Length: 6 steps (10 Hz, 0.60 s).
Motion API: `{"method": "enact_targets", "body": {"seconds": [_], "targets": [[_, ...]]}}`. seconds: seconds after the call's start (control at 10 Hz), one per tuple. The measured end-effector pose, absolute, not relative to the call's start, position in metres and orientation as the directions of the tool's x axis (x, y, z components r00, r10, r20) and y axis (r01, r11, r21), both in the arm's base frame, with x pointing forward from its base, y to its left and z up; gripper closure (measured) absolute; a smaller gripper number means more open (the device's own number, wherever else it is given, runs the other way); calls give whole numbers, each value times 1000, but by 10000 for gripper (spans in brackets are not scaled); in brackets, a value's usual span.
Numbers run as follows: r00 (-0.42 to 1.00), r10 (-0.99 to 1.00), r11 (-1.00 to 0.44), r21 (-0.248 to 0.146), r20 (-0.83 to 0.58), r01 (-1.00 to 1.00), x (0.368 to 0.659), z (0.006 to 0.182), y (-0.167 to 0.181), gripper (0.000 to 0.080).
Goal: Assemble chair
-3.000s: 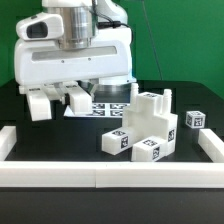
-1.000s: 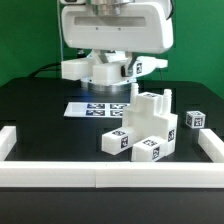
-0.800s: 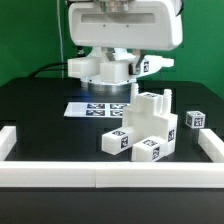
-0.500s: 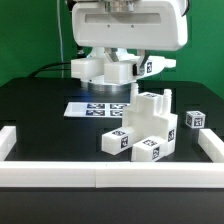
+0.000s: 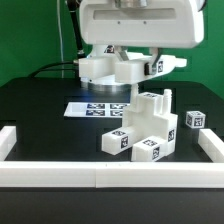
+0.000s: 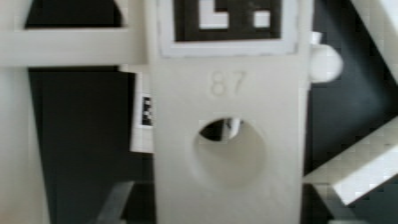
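My gripper [image 5: 122, 72] hangs in the air above the part-built chair [image 5: 145, 128] and is shut on a flat white chair part [image 5: 145, 69] with a marker tag at its end. In the wrist view this part [image 6: 222, 110] fills the picture: a slab with a round hole and a tag at one end. My gripper [image 6: 222, 205] has a finger on each side of it. The part-built chair, stepped white blocks with tags, stands on the black table toward the exterior view's right, apart from the held part.
The marker board [image 5: 98, 107] lies flat behind the chair. A small tagged white cube [image 5: 196, 119] sits at the exterior view's right. A low white border rail [image 5: 100, 176] runs along the front, with side pieces left [image 5: 10, 140] and right [image 5: 212, 146].
The arm has carried the white part up off the table and toward the exterior view's right, ending above the chair. The grip has not changed.
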<state>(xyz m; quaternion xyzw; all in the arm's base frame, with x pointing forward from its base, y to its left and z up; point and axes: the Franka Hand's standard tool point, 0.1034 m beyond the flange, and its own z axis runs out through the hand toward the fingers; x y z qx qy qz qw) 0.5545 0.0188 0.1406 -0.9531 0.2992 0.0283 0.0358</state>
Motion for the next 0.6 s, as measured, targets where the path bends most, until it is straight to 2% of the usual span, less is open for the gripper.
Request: {"method": "enact_targets", "body": {"seconds": [0.4,0.6], "targets": [[799,-597,-798,-45,-77,-601,554,137,20,511],[711,-698,-712,-28,-87,-702,553,133,23,511]]}}
